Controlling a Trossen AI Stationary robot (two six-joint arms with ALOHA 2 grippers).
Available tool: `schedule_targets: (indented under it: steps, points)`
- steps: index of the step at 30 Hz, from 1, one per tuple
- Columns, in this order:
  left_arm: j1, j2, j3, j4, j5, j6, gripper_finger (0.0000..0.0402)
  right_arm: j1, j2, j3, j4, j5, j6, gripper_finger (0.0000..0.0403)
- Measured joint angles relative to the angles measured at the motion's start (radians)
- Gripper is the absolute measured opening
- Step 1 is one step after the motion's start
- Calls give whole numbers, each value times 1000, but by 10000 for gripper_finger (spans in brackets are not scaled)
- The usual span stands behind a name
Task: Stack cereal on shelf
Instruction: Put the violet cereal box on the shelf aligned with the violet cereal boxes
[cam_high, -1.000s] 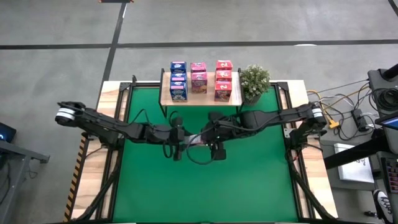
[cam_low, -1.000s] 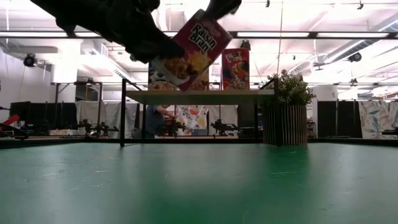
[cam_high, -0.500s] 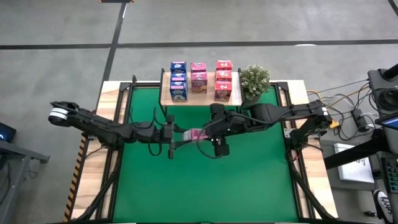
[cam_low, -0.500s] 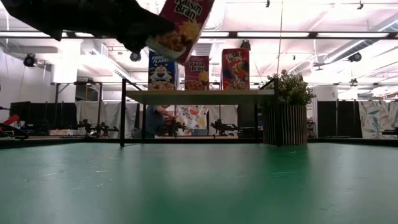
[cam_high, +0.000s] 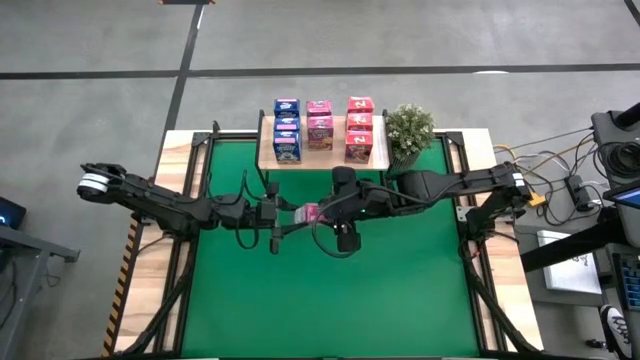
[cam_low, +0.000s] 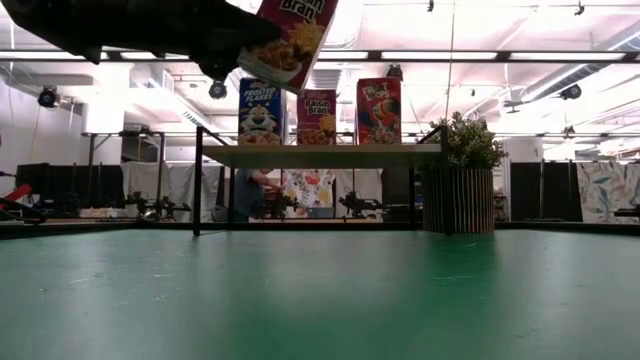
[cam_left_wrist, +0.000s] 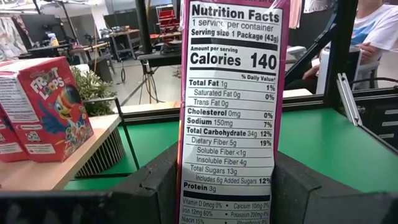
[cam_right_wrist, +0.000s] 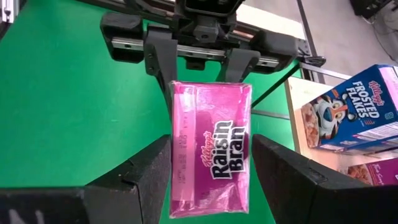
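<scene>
A pink Raisin Bran cereal box hangs above the middle of the green mat, between my two grippers. My left gripper comes in from the table's left and is shut on it. My right gripper comes from the right and from above, with its fingers against the box's other end. The low view shows the box high up and slightly tilted, printed front toward the near edge. The wooden shelf at the far middle carries several cereal boxes in blue, pink and red rows. My left gripper pinches the box between its two fingers, one on the front and one on the back, at the edge with the nutrition panel. The fingers point level from the table's left. The box is lifted clear, nearly upright. My right gripper has the box's opposite end between its fingers, which lie flush on the same two faces. It slants down from the right. The box reaches well back between them.
A potted plant stands just right of the shelf. The green mat lies bare toward the near edge. A person sits beyond the table's right side in the left wrist view. Cables and equipment lie off the table's right edge.
Both grippers have risen with the box between them and drifted a little toward the table's left. The box, leaning strongly a second ago, now hangs higher and nearer to upright. My left gripper has tipped its fingers upward.
</scene>
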Motion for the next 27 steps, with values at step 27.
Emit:
schedule_targets:
  steps: [27]
  points:
    - [0,0,0,48,1,-3,184,-3,17,-1,9,-2,-9,148]
